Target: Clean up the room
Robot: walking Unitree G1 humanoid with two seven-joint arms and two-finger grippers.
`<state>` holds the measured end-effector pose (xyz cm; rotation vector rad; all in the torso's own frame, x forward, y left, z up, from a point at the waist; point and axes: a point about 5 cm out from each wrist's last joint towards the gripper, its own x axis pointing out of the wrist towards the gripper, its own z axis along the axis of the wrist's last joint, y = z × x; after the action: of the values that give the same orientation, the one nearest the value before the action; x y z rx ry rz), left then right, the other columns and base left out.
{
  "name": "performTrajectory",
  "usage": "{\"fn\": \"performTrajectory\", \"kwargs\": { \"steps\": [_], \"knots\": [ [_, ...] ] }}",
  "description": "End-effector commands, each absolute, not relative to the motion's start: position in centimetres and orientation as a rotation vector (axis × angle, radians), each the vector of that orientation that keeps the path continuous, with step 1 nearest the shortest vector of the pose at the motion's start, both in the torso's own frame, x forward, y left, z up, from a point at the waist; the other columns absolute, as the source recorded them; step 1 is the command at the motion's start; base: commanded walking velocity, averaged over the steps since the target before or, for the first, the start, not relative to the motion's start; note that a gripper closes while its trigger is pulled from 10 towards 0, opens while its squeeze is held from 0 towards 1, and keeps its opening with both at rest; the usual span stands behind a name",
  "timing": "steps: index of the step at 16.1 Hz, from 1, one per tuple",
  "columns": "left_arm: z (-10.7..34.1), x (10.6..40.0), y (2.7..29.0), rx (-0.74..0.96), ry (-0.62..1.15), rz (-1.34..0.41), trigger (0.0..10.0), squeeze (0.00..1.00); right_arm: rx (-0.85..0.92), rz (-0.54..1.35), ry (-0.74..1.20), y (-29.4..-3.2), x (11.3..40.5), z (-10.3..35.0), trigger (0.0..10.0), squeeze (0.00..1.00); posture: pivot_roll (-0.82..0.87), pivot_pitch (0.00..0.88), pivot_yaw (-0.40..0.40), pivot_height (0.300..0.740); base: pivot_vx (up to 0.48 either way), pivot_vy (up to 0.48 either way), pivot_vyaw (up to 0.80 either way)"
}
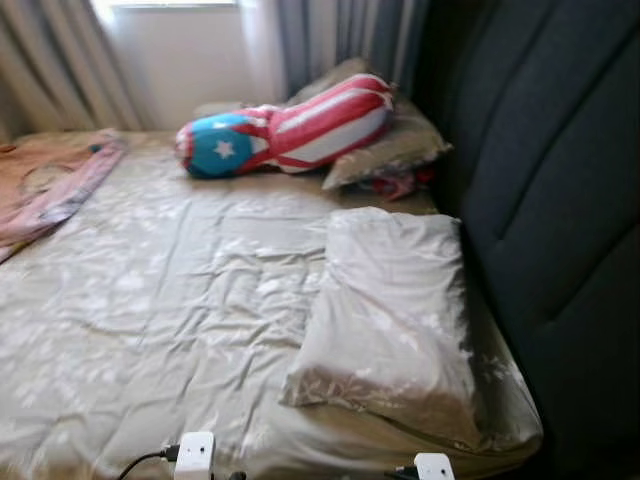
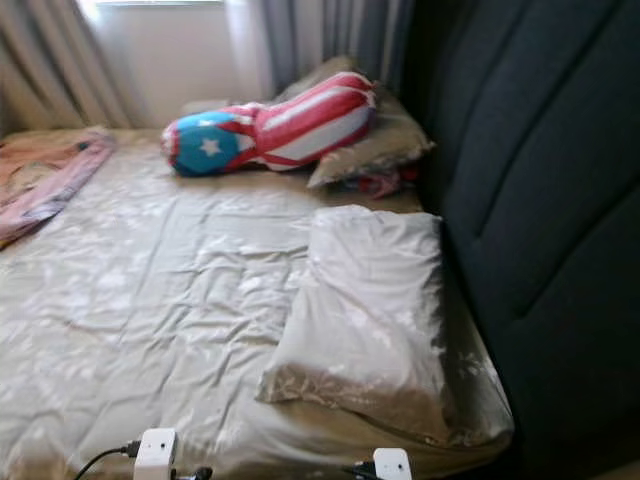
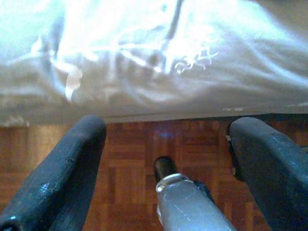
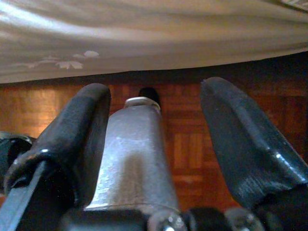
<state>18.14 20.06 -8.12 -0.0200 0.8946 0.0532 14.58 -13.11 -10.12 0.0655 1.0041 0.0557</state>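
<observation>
A bed (image 1: 150,320) with a creased olive sheet lies before me. A matching pillow (image 1: 395,310) rests flat at its right side, by the dark headboard (image 1: 560,190). At the far end a red, white and blue star cushion (image 1: 285,128) leans on a second pillow (image 1: 400,145). A pink blanket (image 1: 50,185) is bunched at the far left. Both arms hang low beside the bed's near edge. My left gripper (image 3: 168,127) is open over the parquet floor, with the sheet's edge just beyond its fingers. My right gripper (image 4: 156,91) is open too, holding nothing.
Grey curtains (image 1: 330,35) and a bright window wall stand behind the bed. A small red cloth (image 1: 395,185) peeks from under the far pillow. White wrist parts (image 1: 195,455) show at the bottom edge. Parquet floor (image 3: 134,154) runs under the bed's near side.
</observation>
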Motion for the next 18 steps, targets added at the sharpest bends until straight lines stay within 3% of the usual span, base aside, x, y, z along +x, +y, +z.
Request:
{"fn": "performTrajectory", "kwargs": {
  "steps": [1, 3, 7, 10, 18],
  "knots": [
    [-8.32, 17.77, 20.17, -0.015, 0.918, 0.055, 10.0, 0.00, 0.065, 0.059, 1.009, -12.98, 14.57, -10.13, 10.0, 0.00, -0.07, 0.000, 0.011, 0.740, 0.000, -0.465, -0.66],
    [-8.35, 17.73, 20.13, -0.025, 0.918, 0.060, 10.0, 0.00, 0.065, 0.059, 1.006, -13.00, 14.60, -10.11, 10.0, 0.00, -0.07, 0.000, 0.010, 0.740, 0.000, -0.456, -0.56],
    [-8.37, 17.71, 20.08, -0.017, 0.921, 0.056, 10.0, 0.00, 0.074, 0.047, 0.987, -13.03, 14.71, -10.03, 10.0, 0.00, -0.07, 0.000, 0.011, 0.740, 0.000, 0.000, 0.00],
    [-8.36, 17.72, 20.05, -0.011, 0.919, 0.053, 10.0, 0.00, 0.074, 0.048, 0.986, -13.03, 14.69, -10.03, 10.0, 0.00, -0.07, 0.000, 0.010, 0.740, 0.000, -0.480, 0.00],
    [-8.37, 17.68, 20.12, -0.034, 0.915, 0.069, 10.0, 0.00, 0.074, 0.043, 0.984, -13.02, 14.71, -10.02, 10.0, 0.00, -0.07, 0.000, 0.009, 0.740, 0.000, 0.000, -0.27]
  ]
}}
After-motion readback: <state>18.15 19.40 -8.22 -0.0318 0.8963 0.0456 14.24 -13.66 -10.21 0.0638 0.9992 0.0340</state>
